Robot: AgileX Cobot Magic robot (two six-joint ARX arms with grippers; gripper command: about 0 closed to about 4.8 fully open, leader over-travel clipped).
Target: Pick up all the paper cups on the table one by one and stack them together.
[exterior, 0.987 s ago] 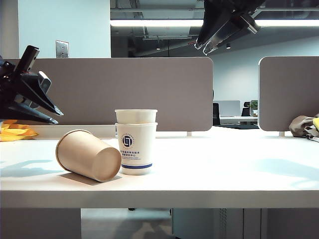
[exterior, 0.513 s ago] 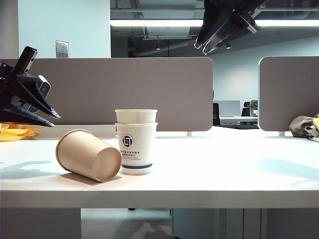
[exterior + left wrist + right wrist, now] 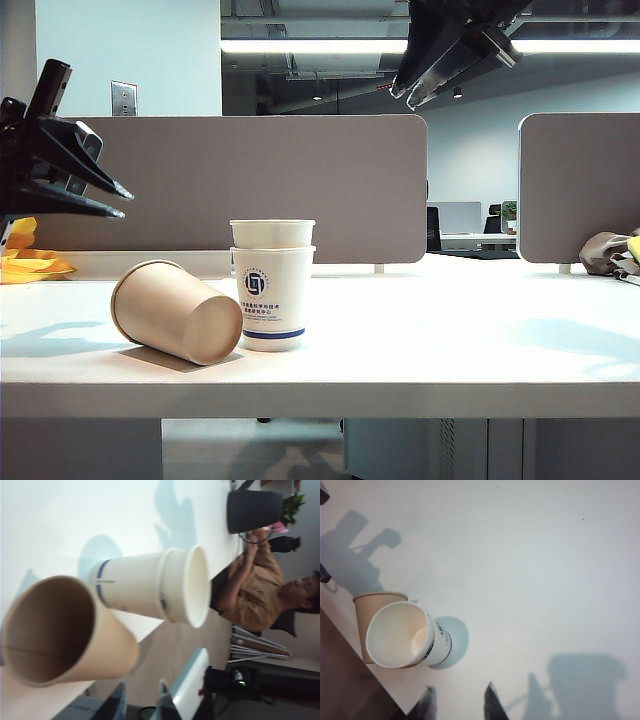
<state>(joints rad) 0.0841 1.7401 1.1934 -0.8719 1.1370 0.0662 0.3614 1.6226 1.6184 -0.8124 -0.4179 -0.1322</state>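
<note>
Left end effector (image 3: 120, 200) risen slightly, jaws apart; right end effector (image 3: 405, 95) apart (high); brown cup (image 3: 175, 312) toppled.

The 2 nested white cups (image 3: 272, 285) look like smooth coated paper with a slight sheen, blue print on the outer one. The brown cup (image 3: 177, 311) is plain kraft paper, matt, a bit fibrous. The table (image 3: 450, 340) is a smooth white laminate, satin. Left gripper (image 3: 118, 192) and right gripper (image 3: 402, 96) look like black matt plastic, fingers spread. Partition panels (image 3: 300, 180) look like grey-brown felt.
</note>
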